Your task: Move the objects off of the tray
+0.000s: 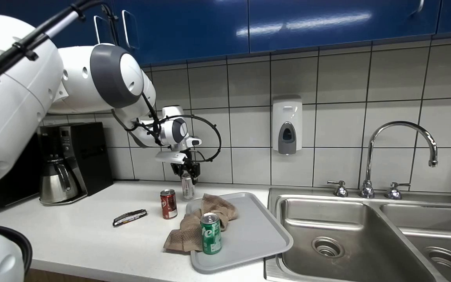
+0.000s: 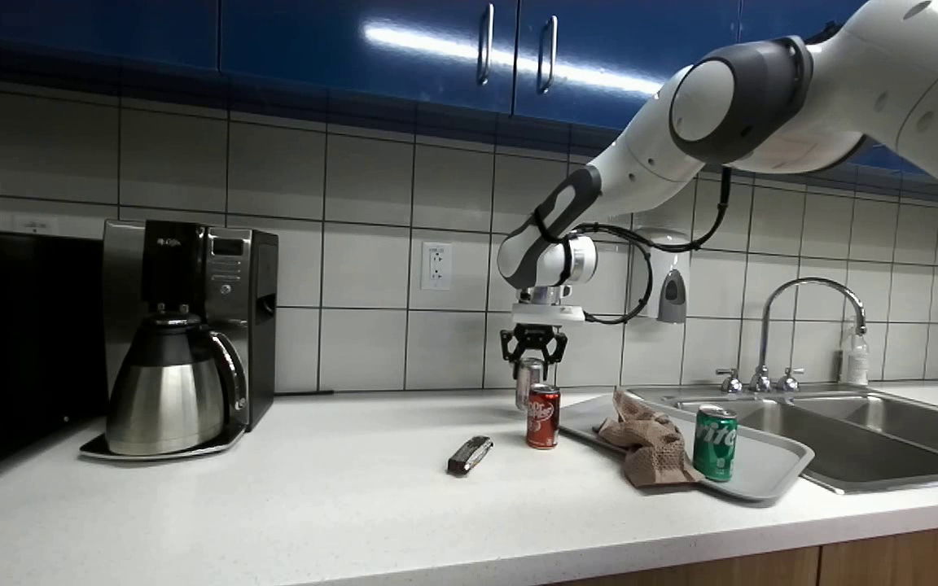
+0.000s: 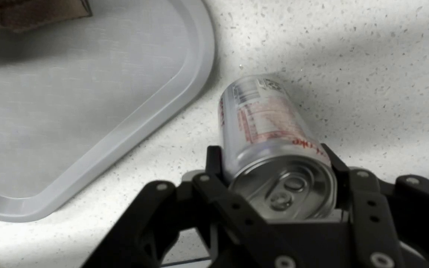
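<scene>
As the gripper (image 3: 273,160) hugs it, the silver can (image 3: 270,126) stands upright. It's just outside the tray (image 3: 99,96).

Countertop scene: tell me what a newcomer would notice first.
Probably the big white robot arm in front of blue cupboards, its gripper closed on a silver can beside the grey tray. Next, likely the bright green can standing on that tray, by a brown cloth lying partly off it.
</scene>
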`<state>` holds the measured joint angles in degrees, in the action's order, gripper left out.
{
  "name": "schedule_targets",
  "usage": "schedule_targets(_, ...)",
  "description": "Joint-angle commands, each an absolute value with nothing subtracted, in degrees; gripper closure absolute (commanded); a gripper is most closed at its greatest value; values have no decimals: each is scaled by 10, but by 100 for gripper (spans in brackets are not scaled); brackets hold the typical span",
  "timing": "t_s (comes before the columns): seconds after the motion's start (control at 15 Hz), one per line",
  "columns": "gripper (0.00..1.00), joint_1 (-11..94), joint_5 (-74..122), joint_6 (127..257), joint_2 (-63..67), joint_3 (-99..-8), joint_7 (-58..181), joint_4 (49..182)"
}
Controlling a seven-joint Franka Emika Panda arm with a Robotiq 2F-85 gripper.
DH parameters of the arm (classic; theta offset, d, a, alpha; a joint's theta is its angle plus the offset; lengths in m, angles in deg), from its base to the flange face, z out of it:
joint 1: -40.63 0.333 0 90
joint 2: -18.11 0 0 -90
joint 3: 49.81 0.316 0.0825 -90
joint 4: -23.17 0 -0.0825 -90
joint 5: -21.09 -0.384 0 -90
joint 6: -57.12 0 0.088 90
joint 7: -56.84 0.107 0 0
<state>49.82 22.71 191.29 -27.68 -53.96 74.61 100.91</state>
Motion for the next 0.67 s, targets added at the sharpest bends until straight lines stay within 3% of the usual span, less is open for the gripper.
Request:
schedule_targets(0.0, 62, 497, 237, 1881, -288, -538, 739, 973)
schedule_targets(0.07, 44, 497, 237, 1880, -288, -538, 739, 972)
schedule_targets(0.13, 12, 498, 238, 1878, -289, -539, 740, 970)
schedule_targets(0.33, 0, 498, 238, 1875, -291, -539, 741, 964)
schedule_targets(0.6, 0, 498, 237, 1870, -293, -539, 742, 955)
